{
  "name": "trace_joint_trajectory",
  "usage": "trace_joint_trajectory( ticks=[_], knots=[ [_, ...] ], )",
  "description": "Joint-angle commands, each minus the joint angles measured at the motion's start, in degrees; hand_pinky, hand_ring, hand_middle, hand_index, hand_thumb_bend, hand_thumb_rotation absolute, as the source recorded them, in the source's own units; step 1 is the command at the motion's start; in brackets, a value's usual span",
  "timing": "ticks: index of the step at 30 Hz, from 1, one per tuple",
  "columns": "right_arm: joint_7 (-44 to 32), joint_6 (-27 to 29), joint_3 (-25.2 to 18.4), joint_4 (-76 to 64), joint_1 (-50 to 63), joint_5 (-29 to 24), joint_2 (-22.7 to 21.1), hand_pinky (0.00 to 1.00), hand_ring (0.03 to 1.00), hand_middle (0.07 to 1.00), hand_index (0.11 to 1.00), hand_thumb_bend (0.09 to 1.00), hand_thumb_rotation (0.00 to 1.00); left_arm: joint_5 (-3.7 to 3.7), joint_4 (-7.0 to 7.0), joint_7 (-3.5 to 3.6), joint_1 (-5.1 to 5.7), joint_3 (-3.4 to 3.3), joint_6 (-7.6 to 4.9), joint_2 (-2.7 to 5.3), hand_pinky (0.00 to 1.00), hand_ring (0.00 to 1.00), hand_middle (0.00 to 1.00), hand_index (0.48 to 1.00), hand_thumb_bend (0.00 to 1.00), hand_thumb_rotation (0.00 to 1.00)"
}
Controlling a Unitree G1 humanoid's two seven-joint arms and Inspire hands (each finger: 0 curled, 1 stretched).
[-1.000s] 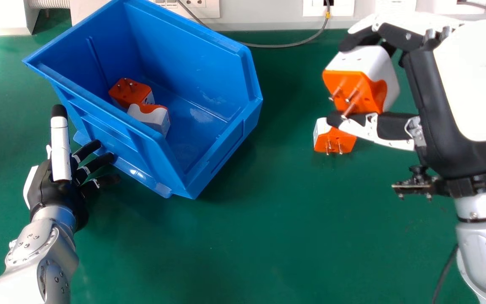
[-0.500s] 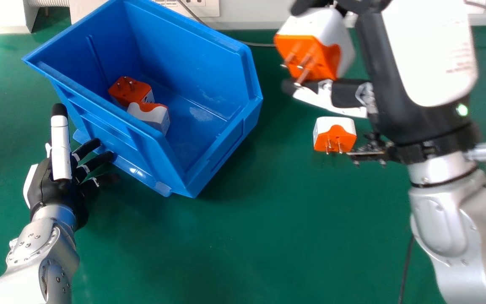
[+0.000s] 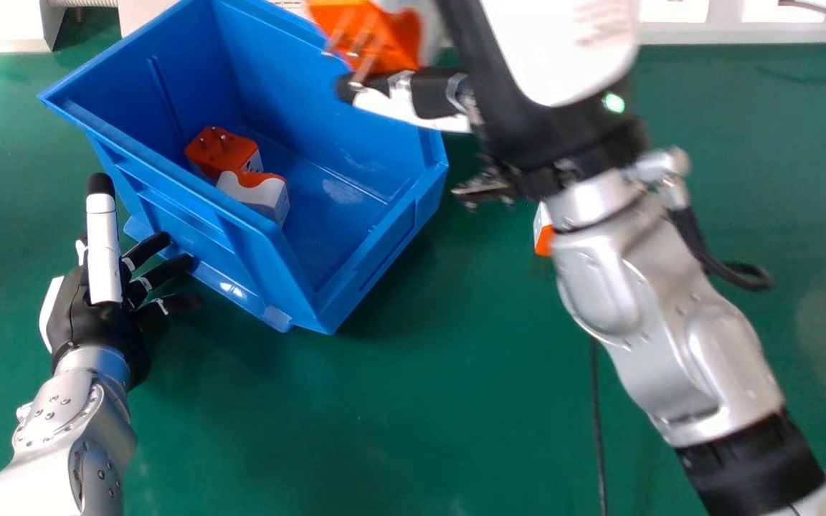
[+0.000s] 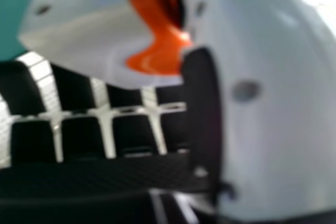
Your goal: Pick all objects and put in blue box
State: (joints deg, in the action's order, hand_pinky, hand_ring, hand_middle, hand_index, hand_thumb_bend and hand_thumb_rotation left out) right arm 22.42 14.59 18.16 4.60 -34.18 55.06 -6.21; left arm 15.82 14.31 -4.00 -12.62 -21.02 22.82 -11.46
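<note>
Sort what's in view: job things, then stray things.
Job:
- blue plastic box
- orange-and-white plug adapters: one in the right robot hand, two in the box, one on the green table

Lying about:
- thin grey cable
- ribbed hose, far left

Your right hand (image 3: 500, 93) farther left, held adapter (image 3: 377, 39) now overlapping the blue box (image 3: 169, 197) in view, silver forearm (image 3: 628, 287) partly hiding the loose adapter (image 3: 543, 236)

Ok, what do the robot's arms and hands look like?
The left forearm and right forearm are silver with rounded housings. The left robot hand and right robot hand are black and white; on the right are also a large white panel, a green light and a black cable.
</note>
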Motion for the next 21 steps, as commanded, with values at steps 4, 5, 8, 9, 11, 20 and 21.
trace_joint_trajectory(
  ticks=[4,5,8,9,11,20,21],
  knots=[
    [5.5,2.6,1.9,11.9,-10.1,-2.7,3.0,0.20,0.275,0.414,0.424,0.598,0.00,-0.24,-0.41,-0.70,1.13,0.76,2.15,1.52,0.65,0.72,0.83,0.882,0.85,0.93],
    [5.8,3.3,2.5,14.9,-11.7,-3.1,3.4,0.20,0.263,0.414,0.434,0.584,0.00,-0.16,-0.34,-0.63,1.07,0.72,2.19,1.53,0.65,0.72,0.83,0.882,0.85,0.93],
    [7.9,3.2,4.8,25.7,-17.4,-2.2,4.6,0.19,0.253,0.426,0.447,0.564,0.00,-0.06,-0.52,-0.41,1.22,0.68,2.36,1.52,0.64,0.73,0.83,0.882,0.85,0.93],
    [8.8,2.9,5.6,28.7,-18.9,-1.8,4.9,0.19,0.253,0.426,0.447,0.564,0.00,-0.08,-0.49,-0.35,1.23,0.66,2.36,1.50,0.64,0.73,0.83,0.882,0.85,0.93],
    [10.5,2.5,7.1,35.3,-22.3,-1.3,5.8,0.19,0.254,0.423,0.452,0.556,0.00,-0.10,-0.46,-0.26,1.25,0.60,2.35,1.48,0.64,0.73,0.83,0.882,0.85,0.93],
    [-0.7,-11.0,16.0,62.4,-35.5,0.6,13.5,0.26,0.352,0.474,0.473,0.530,0.00,-0.19,-0.82,0.13,1.78,0.66,1.97,1.75,0.65,0.74,0.84,0.884,0.85,0.93],
    [-5.9,-14.1,16.0,63.0,-36.5,-0.3,14.6,0.27,0.377,0.493,0.479,0.522,0.00,-0.28,-0.80,0.06,1.82,0.72,1.89,1.83,0.65,0.74,0.84,0.884,0.85,0.93]
  ],
)
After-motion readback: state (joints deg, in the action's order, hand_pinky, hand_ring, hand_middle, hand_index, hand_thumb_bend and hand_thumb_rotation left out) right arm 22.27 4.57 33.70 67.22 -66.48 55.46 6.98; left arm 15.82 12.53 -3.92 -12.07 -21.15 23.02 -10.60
